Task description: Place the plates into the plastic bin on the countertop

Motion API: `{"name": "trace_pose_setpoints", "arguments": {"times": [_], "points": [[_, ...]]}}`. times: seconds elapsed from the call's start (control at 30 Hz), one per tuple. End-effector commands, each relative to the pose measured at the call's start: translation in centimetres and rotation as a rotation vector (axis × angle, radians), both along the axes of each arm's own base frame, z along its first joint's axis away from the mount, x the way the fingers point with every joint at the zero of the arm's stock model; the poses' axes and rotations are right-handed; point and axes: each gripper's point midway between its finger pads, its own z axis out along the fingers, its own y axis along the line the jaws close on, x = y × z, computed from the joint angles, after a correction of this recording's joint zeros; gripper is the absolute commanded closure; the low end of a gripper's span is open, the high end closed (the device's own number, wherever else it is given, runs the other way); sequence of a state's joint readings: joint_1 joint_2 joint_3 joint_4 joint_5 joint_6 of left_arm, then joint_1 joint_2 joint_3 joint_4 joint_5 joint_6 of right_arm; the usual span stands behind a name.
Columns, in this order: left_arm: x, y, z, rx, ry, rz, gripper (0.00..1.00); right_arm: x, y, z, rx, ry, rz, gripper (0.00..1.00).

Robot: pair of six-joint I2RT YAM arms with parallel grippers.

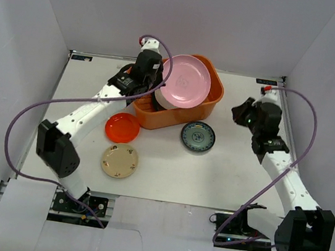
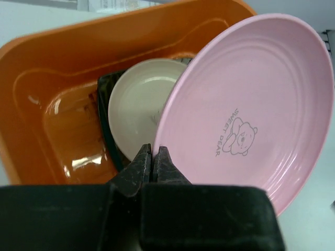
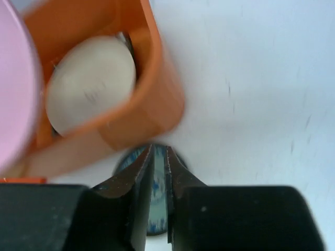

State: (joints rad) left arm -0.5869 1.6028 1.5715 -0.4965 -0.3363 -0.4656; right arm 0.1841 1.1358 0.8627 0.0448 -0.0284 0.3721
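Observation:
My left gripper (image 1: 158, 90) (image 2: 153, 157) is shut on the rim of the pink plate (image 1: 186, 81) (image 2: 251, 120). It holds the plate tilted over the orange plastic bin (image 1: 213, 99) (image 2: 52, 78). A cream plate (image 2: 138, 104) (image 3: 89, 83) leans inside the bin against a black square plate (image 2: 103, 120). The red-orange plate (image 1: 122, 127), the beige plate (image 1: 119, 160) and the blue-green plate (image 1: 198, 136) lie on the white countertop (image 1: 229, 172). My right gripper (image 1: 238, 113) (image 3: 158, 154) hovers empty right of the bin, its jaws almost together. The teal plate is visible.
White walls bound the countertop on the left, back and right. Purple cables loop from both arms. The bin stands at the back centre, with the three loose plates in front of it.

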Motion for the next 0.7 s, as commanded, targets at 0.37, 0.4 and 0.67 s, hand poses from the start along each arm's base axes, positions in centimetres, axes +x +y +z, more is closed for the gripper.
{"name": "trace_pose_setpoints", "arguments": {"times": [0.37, 0.4, 0.67], "points": [[11.7, 1.6, -8.5, 0.046, 0.145, 0.071, 0.99, -5.6, 3.0, -15.2, 0.178, 0.279, 0.107, 0.32], [11.7, 1.7, -8.8, 0.048, 0.153, 0.070, 0.93, -5.5, 3.0, -15.7, 0.176, 0.290, 0.104, 0.32], [9.5, 1.1, -2.7, -0.041, 0.049, -0.011, 0.15, -4.9, 3.9, -19.4, 0.223, 0.383, 0.086, 0.37]]}}
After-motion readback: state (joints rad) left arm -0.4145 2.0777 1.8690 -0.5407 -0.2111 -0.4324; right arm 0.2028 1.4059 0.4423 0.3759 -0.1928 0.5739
